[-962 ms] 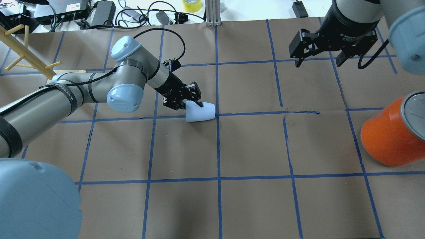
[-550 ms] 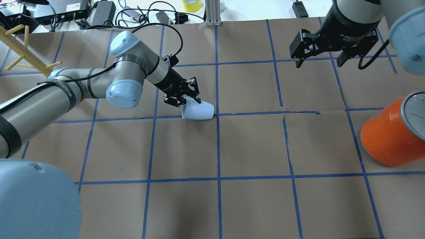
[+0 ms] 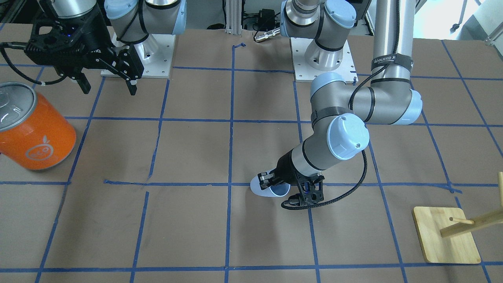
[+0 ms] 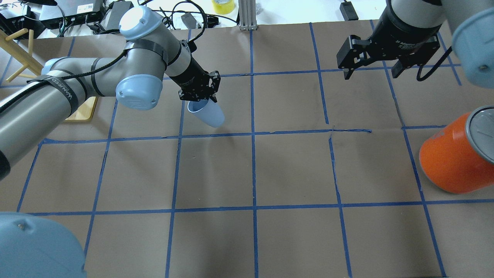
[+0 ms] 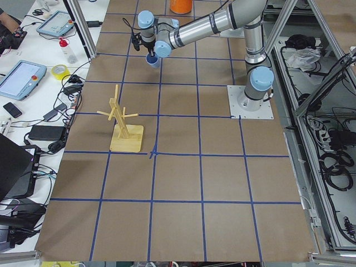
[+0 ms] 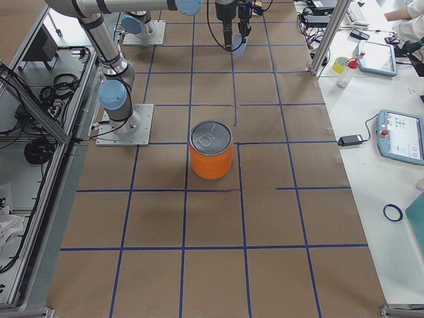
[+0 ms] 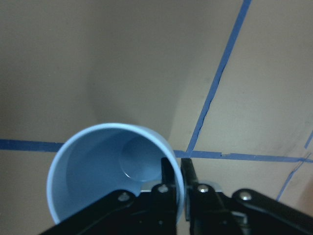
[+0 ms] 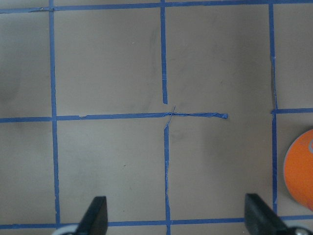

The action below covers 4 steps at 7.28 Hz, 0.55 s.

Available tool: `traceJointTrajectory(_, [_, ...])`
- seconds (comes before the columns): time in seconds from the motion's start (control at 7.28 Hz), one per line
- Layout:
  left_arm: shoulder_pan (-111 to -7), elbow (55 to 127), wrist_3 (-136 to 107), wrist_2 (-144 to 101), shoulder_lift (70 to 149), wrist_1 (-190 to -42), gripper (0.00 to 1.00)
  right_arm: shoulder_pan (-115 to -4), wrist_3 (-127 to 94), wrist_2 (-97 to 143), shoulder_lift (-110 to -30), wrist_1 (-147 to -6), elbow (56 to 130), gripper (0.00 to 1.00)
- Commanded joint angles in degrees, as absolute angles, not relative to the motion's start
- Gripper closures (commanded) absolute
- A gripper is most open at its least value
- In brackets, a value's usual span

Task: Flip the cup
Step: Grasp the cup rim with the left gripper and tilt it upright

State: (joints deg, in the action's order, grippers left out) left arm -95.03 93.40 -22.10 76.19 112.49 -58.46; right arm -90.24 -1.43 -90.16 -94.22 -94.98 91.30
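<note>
My left gripper (image 7: 177, 170) was clamped on the rim of the cup (image 7: 100, 166), one finger inside the wall and the other outside. The cup hung tilted from that pinch, mouth up toward my wrist and rounded base slanting down toward the table (image 4: 293, 170). I could not tell whether the base touched the paper. I judged it light, thin plastic, stiff enough for a rim pinch, but smooth, so it could swivel between my pads. The rim wall seemed the only sensible hold, since the tapered body would slide out of a side squeeze. My right gripper (image 4: 371, 74) hovered with its jaws wide apart and empty, well away from the cup. The orange can (image 4: 451, 158) stood near it.
</note>
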Motion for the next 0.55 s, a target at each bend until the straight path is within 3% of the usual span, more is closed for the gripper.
traceJointTrajectory(0.0, [-95.63,87.22,-17.01,85.58,111.71,-61.07,1.00,-90.26,-1.41,-90.35,-94.22,-94.92,91.32,0.00])
traceJointTrajectory(0.41, [-87.23,87.27,1.72,93.60,113.37,-55.58,1.00,-90.35,-1.41,-90.35,-94.22,-94.92,91.41,0.00])
